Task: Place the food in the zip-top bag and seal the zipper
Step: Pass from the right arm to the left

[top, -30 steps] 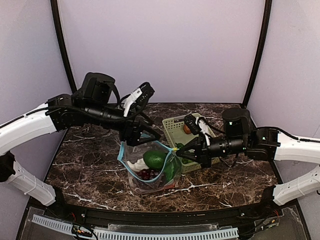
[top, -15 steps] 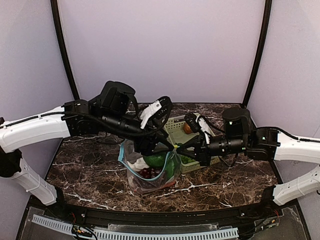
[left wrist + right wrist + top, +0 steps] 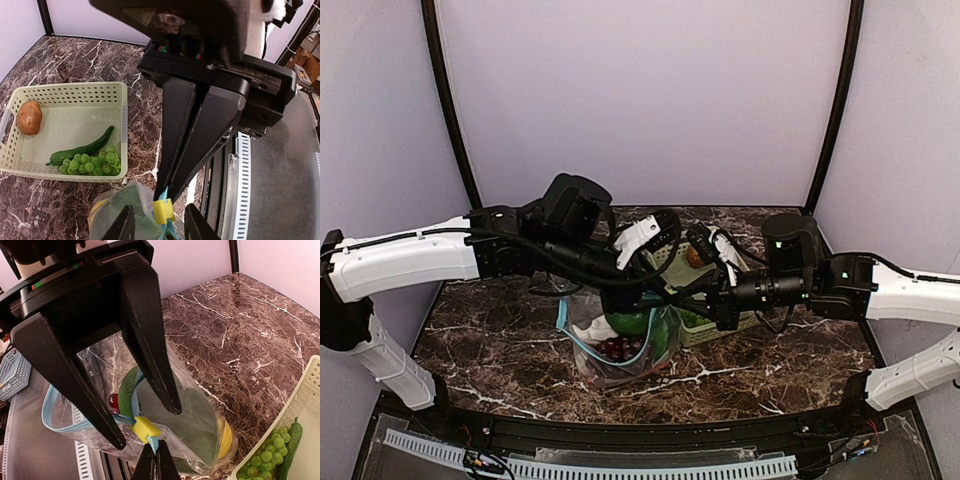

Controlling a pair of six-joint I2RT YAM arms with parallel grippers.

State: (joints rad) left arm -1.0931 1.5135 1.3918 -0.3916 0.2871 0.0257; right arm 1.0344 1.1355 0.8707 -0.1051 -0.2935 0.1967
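The clear zip-top bag (image 3: 588, 318) stands at mid-table with its mouth open, its teal zipper (image 3: 50, 410) looping round it. Inside lie a green piece (image 3: 632, 322), purple grapes (image 3: 615, 348), a white bulb (image 3: 592, 330) and a yellow lemon (image 3: 226, 437). My right gripper (image 3: 156, 460) is shut on the zipper's end, just beside the yellow slider (image 3: 145, 427). My left gripper (image 3: 160, 215) straddles that slider (image 3: 163, 210). Its jaws are narrow but open, with a gap on each side.
The pale green basket (image 3: 70, 87) sits just right of the bag, behind the grippers. It holds a brown potato (image 3: 29, 117), a long green cucumber (image 3: 82, 148) and green grapes (image 3: 90, 161). The two arms meet tip to tip over the bag's right end.
My left arm has swung right across the bag to the slider, and its jaws have narrowed a lot. The right gripper has kept its hold in place.
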